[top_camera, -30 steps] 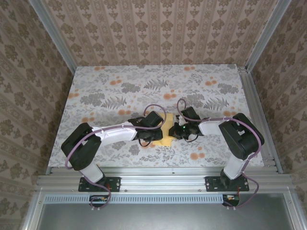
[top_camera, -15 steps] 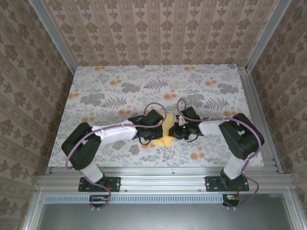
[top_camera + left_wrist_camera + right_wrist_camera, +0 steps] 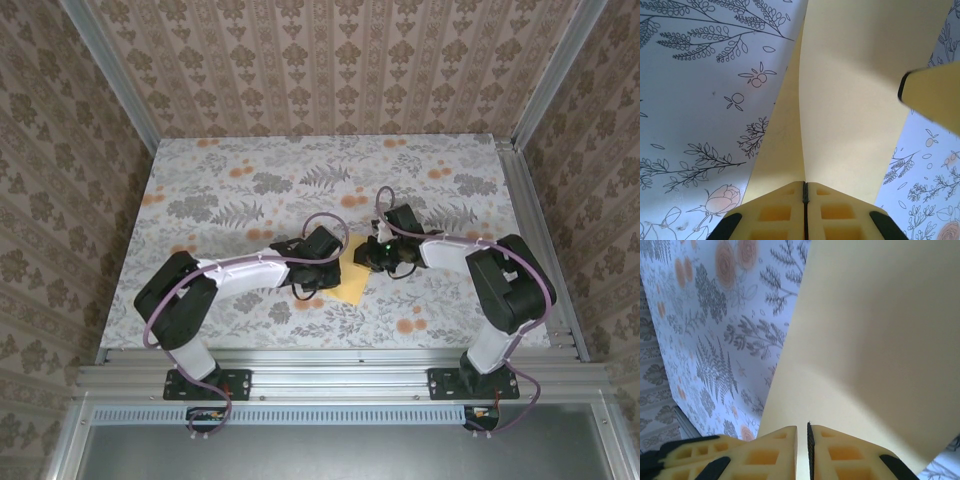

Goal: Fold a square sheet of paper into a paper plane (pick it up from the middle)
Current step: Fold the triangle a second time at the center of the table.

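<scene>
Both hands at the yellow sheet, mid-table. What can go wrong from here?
1. The left hand is shut on the sheet, which bends in a soft curve from its jaws; pulling now may tear it or set a crooked crease.
2. The right hand has its jaws a slit apart; whether they pinch paper is unclear, so that side may slip.
3. In the top view the hands sit very close; they may bump.

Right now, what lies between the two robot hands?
The square sheet of paper: in the top view it bridges the gap between the left hand and right hand.
</scene>
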You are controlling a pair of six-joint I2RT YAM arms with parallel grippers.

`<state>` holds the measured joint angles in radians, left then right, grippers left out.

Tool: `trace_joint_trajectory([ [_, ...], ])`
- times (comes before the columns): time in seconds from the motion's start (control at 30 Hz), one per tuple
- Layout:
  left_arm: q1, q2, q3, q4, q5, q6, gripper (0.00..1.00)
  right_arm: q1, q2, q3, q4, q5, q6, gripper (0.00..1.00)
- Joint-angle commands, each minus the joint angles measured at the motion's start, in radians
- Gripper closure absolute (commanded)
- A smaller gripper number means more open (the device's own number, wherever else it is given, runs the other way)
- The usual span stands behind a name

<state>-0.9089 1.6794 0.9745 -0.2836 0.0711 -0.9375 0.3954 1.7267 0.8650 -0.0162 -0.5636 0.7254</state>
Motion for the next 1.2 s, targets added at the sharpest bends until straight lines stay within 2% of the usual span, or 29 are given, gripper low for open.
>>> trace_joint_trajectory([
  [0.0,0.005,0.014,0.029,-0.018,0.005,0.025,0.92,-0.015,0.041,0.054,-0.121,0.045,-0.079,0.83],
  [0.17,0.004,0.015,0.030,-0.022,0.002,0.022,0.92,-0.025,0.078,0.083,-0.184,0.088,-0.124,0.83],
  [0.4,0.004,0.030,0.059,-0.033,0.000,0.023,0.90,-0.027,0.108,0.091,-0.192,0.087,-0.141,0.84],
  [1.17,0.002,0.176,0.196,0.014,0.046,-0.006,0.90,-0.027,0.110,0.026,-0.134,0.055,-0.129,0.86],
])
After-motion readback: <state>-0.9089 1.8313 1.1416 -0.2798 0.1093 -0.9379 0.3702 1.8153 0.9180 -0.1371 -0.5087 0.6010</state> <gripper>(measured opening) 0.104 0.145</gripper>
